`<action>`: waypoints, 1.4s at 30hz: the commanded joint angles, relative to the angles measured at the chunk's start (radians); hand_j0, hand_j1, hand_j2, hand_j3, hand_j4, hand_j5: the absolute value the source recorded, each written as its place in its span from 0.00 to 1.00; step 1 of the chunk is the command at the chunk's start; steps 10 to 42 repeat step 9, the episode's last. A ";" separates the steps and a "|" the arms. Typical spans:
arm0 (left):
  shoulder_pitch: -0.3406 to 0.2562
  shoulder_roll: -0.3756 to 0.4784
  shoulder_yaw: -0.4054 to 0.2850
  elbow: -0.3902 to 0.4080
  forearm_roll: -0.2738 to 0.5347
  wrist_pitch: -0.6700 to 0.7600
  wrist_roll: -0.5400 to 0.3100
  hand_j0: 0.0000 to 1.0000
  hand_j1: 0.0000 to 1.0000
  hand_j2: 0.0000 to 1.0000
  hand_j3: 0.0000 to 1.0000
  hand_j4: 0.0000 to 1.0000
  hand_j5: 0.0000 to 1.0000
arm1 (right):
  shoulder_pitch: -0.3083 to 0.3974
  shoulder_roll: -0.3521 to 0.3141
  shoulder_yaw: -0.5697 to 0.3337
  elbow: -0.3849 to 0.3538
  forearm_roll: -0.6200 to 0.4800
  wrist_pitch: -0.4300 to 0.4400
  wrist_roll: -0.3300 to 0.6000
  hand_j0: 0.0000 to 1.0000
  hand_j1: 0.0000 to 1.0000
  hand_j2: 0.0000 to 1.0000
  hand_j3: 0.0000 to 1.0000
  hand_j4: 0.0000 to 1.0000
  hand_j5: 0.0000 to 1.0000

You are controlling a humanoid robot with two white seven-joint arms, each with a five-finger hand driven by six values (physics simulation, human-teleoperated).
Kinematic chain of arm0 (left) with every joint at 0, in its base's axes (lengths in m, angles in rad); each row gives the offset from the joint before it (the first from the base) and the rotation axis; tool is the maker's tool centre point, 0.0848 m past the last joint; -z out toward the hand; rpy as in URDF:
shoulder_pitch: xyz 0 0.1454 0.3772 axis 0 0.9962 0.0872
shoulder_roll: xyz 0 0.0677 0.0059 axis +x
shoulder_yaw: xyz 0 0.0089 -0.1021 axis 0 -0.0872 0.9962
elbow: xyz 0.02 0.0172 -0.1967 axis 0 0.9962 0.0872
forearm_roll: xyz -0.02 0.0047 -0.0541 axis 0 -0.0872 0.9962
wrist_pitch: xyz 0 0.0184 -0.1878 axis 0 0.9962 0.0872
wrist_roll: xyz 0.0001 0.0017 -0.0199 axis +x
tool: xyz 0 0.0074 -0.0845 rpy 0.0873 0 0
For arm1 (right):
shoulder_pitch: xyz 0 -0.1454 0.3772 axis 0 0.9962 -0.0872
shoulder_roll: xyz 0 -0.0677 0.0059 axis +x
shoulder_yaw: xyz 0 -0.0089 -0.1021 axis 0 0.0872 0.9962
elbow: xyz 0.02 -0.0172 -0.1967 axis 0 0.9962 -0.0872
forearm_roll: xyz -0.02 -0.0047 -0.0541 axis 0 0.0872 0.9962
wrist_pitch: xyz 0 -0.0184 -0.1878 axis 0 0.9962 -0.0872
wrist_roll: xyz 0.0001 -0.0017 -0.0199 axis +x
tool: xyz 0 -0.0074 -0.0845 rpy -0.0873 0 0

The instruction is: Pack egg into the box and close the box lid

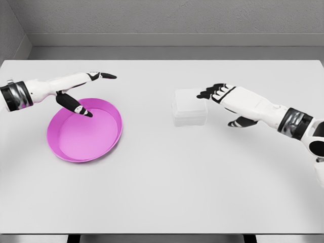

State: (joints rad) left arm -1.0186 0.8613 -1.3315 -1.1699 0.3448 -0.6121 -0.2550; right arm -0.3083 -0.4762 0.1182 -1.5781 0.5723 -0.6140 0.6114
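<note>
Egg unseen; both forearms cut by pic edges.

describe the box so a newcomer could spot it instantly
On the white table, look slightly right of centre, just beyond the right hand's fingertips. The box sits there: small, squarish, translucent white, lid down. Unlike the round pink bowl to its left, it nearly blends into the tabletop.

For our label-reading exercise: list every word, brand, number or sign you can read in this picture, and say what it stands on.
None: no readable text appears in the head view.
The pink bowl is plain.
The translucent white box carries no label.
The left hand, the right hand and the white table show no markings that read as letters or numbers.
</note>
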 commanded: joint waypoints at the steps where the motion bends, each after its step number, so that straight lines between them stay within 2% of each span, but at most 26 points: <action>1: 0.000 0.010 0.003 -0.001 0.007 0.001 0.000 1.00 1.00 1.00 1.00 1.00 1.00 | 0.000 -0.016 -0.037 0.001 -0.040 0.003 -0.001 1.00 1.00 1.00 1.00 1.00 1.00; 5: -0.002 0.010 0.006 0.001 0.007 0.001 0.000 1.00 1.00 1.00 1.00 1.00 1.00 | 0.015 -0.065 -0.118 0.053 -0.043 0.003 -0.001 1.00 1.00 1.00 1.00 1.00 1.00; 7: 0.002 0.012 0.015 0.001 0.005 0.001 0.000 1.00 1.00 1.00 1.00 1.00 1.00 | 0.021 -0.111 -0.127 0.093 -0.045 0.003 -0.001 1.00 1.00 1.00 1.00 1.00 1.00; 9: 0.002 0.012 0.015 0.001 0.005 0.001 0.000 1.00 1.00 1.00 1.00 1.00 1.00 | 0.032 -0.134 -0.143 0.096 -0.075 0.003 -0.001 1.00 1.00 1.00 1.00 1.00 1.00; 42: 0.002 0.012 0.015 0.001 0.005 0.001 0.000 1.00 1.00 1.00 1.00 1.00 1.00 | 0.032 -0.134 -0.143 0.096 -0.075 0.003 -0.001 1.00 1.00 1.00 1.00 1.00 1.00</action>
